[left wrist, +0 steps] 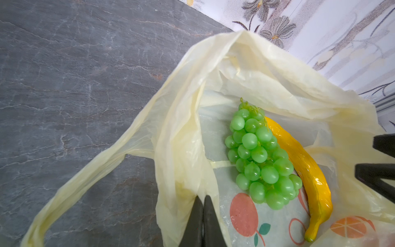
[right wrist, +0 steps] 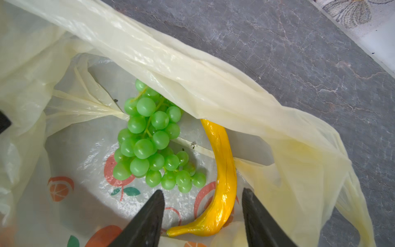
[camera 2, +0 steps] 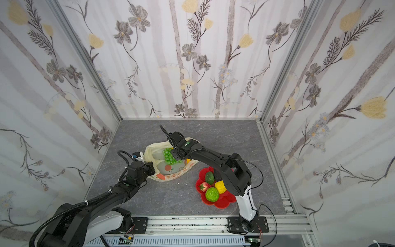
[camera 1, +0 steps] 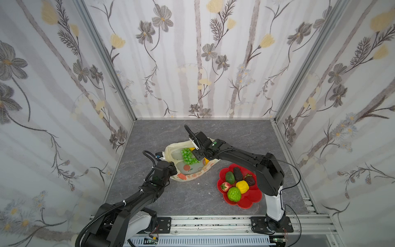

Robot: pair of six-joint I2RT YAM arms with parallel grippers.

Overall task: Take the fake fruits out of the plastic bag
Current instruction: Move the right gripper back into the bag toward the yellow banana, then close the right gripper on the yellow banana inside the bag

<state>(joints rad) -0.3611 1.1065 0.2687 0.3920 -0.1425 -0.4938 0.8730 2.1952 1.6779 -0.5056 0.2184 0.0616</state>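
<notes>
Retrieval step: left gripper [left wrist: 203, 201] clenched on plastic bag [left wrist: 256, 70] rim, right gripper [right wrist: 203, 191] spread astride banana [right wrist: 224, 181] lying beside grape bunch [right wrist: 147, 139] inside bag; next, presumably, closing squarely on banana and lifting clear of film.

**Grey marbled tabletop carrying a bag and a dish**

The tabletop [camera 1: 192, 201] is dark grey with pale veins like stone, and floral wall panels [camera 1: 213, 64] close it in on three sides. A thin pale-yellow plastic bag [camera 1: 189, 176] printed with orange-red fruit lies crumpled near the middle, its mouth open. A red flower-shaped dish [camera 1: 253, 200] rests to its right, near but apart. Small white specks [camera 1: 198, 183] dot the bare surface between them.
</notes>
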